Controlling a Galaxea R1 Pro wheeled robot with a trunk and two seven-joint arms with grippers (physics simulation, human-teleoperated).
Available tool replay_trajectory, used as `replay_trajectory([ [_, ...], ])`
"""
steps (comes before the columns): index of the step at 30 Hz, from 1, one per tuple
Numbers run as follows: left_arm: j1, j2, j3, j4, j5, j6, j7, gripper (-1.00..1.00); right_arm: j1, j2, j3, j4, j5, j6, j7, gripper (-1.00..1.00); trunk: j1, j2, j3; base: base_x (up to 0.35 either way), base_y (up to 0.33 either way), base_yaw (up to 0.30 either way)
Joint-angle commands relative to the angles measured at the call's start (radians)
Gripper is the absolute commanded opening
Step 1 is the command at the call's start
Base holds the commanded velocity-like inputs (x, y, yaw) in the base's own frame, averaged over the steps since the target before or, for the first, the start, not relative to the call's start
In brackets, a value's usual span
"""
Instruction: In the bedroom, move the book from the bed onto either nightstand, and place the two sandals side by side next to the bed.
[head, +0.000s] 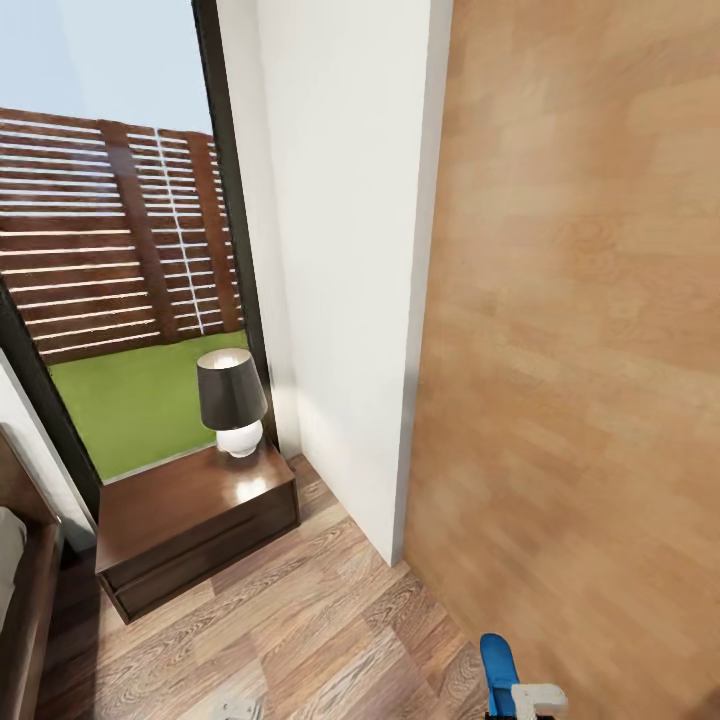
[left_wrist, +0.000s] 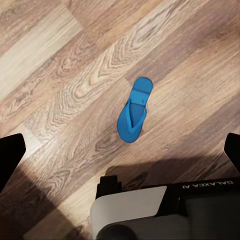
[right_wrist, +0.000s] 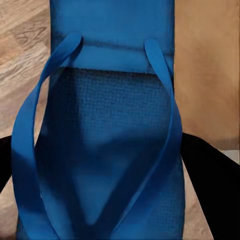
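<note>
Head view – nightstand (head: 190, 510): by the window, lamp (head: 232, 402) on top; bed (head: 25, 590) edge just beside it.
Head view – held sandal (head: 497, 672): blue tip low down near the wood door (head: 580, 350), at the right gripper (head: 530, 700).
Left wrist view – floor sandal (left_wrist: 134, 111): flat on the plank floor (left_wrist: 60, 85), alone; left jaws spread wide, gripping nothing.
Right wrist view – held sandal (right_wrist: 107, 145): up close between the right jaws, clamped.

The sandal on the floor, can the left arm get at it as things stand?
Probably yes. The loose sandal lies flat on bare wood floor ahead of the left gripper, whose fingers are spread, with nothing between.
</note>
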Motion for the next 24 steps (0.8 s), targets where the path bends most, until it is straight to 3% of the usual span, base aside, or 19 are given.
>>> replay_trajectory([
  [1,0.0,0.001,-0.008,-0.001,0.004,0.006,-0.001,1.0,0.0,0.007,0.024,-0.029,-0.004,-0.002,-0.005,-1.0,0.0,-0.001,-0.001,0.0,0.0,0.0],
  [6,-0.001,0.001,-0.008,0.001,0.007,0.002,-0.001,1.0,-0.001,0.031,0.091,-0.109,-0.005,0.0,-0.008,-1.0,0.0,-0.001,-0.001,0.0,0.0,0.0],
  [17,-0.001,0.001,-0.009,0.0,0.008,-0.016,-0.001,1.0,0.012,0.059,0.132,-0.267,-0.005,0.014,-0.008,-1.0,0.0,-0.001,-0.001,0.0,0.0,0.0],
  [21,-0.001,0.001,-0.011,0.0,0.007,-0.023,-0.001,1.0,0.047,0.068,0.19,-0.398,-0.005,0.102,-0.008,-1.0,0.0,-0.001,-0.001,0.0,0.0,0.0],
  [22,-0.001,0.001,-0.011,0.0,0.007,-0.024,-0.001,1.0,0.07,0.069,0.227,-0.473,-0.005,0.166,-0.008,-1.0,0.0,-0.001,-0.001,0.0,0.0,0.0],
  [24,0.0,0.001,-0.011,0.0,0.007,-0.025,-0.001,1.0,0.093,0.069,0.262,-0.557,-0.006,0.24,-0.008,-1.0,0.0,-0.001,-0.001,0.0,0.0,0.0],
])
